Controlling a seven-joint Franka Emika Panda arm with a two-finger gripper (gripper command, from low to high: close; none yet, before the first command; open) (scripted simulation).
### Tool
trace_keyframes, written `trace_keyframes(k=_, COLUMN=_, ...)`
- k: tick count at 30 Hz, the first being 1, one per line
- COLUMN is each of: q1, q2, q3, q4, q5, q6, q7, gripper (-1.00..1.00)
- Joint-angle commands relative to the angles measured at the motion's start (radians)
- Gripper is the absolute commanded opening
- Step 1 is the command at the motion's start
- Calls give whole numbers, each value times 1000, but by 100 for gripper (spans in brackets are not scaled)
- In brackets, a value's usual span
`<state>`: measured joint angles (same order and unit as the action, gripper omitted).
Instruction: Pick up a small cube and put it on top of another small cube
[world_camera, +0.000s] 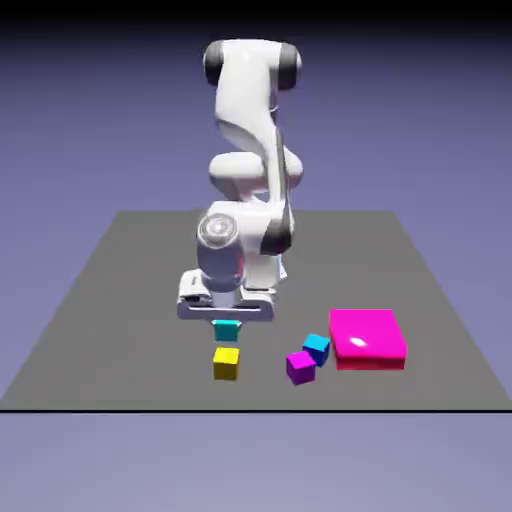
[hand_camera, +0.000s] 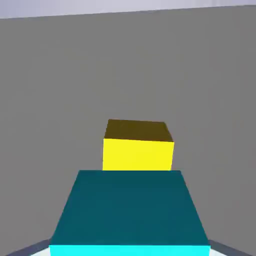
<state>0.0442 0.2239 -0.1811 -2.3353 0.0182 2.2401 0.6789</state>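
The yellow cube (world_camera: 226, 364) sits on the dark grey tabletop (world_camera: 150, 300), nearest the camera in the exterior view beside the purple-magenta cube (world_camera: 301, 368). Just behind the yellow cube, the teal cube (world_camera: 227, 331) is gripped in the claw (world_camera: 227, 324), its fingers parted by the cube's width.

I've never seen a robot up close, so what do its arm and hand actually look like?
The arm is glossy white, with rounded, tube-like segments and dark grey or black round caps at several joints. Near the end is a round, ringed grey disc. The hand is a wide, pale grey-white bar set crosswise. I can make out no cables.
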Motion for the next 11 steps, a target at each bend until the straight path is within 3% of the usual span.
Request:
trace_keyframes(k=1, q1=-3, q2=31, q3=4, q4=-13, q5=3, q6=44, q7=-3, gripper=-100)
trace_keyframes(k=4, q1=-9, q2=95, q3=12, q4=-40, q5=18, q6=135, q7=-13, gripper=-100)
trace_keyframes(k=5, q1=-9, q2=95, q3=12, q4=-40, q5=18, q6=135, q7=-13, gripper=100)
trace_keyframes(k=11, q1=3, q2=-31, q3=-4, q4=13, q5=-11, q6=-43, q7=7, gripper=100)
